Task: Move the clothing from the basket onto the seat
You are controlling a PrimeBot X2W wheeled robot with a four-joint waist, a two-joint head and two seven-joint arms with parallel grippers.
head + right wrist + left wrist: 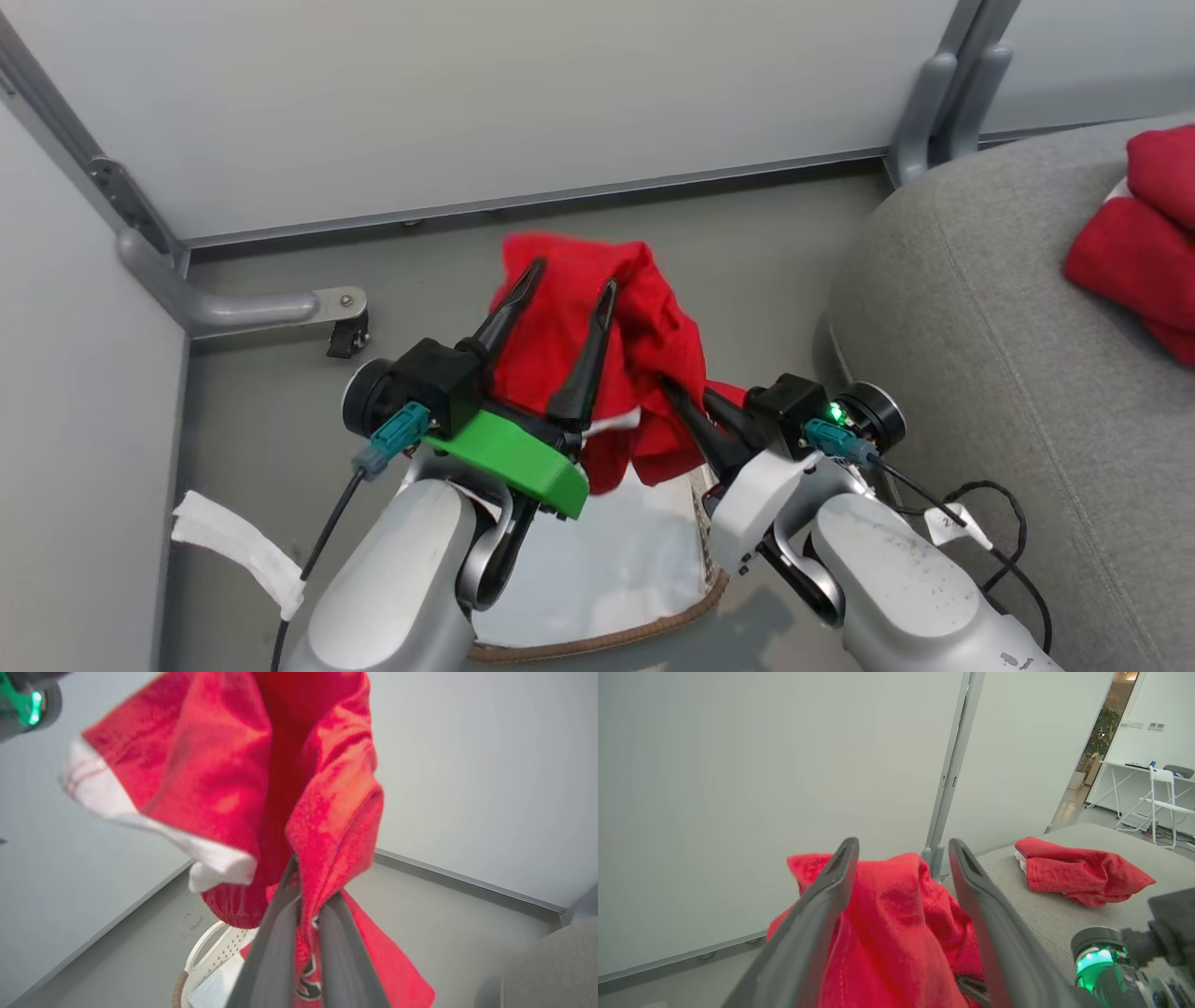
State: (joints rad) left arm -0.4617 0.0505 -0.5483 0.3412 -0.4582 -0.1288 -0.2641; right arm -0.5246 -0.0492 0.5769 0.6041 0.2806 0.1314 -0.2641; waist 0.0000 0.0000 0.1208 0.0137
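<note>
A bright red garment (616, 345) with white trim hangs in the air above the basket (607, 642). My right gripper (681, 397) is shut on its lower edge, and its fingers pinch the fabric (327, 826) in the right wrist view. My left gripper (569, 280) is open, its spread fingers lying against the cloth (887, 924), which bunches between them. Below, the white perforated basket wall (212, 952) and its white liner (607, 560) show. The grey seat (980, 327) is at the right, with a second red garment (1134, 233) (1078, 872) lying on it.
Pale wall panels close in the back and left, with grey metal post feet (252, 308) and a small castor on the floor. A white strip (233, 551) hangs off my left arm's cable. A doorway with a white chair (1162, 802) shows beyond the seat.
</note>
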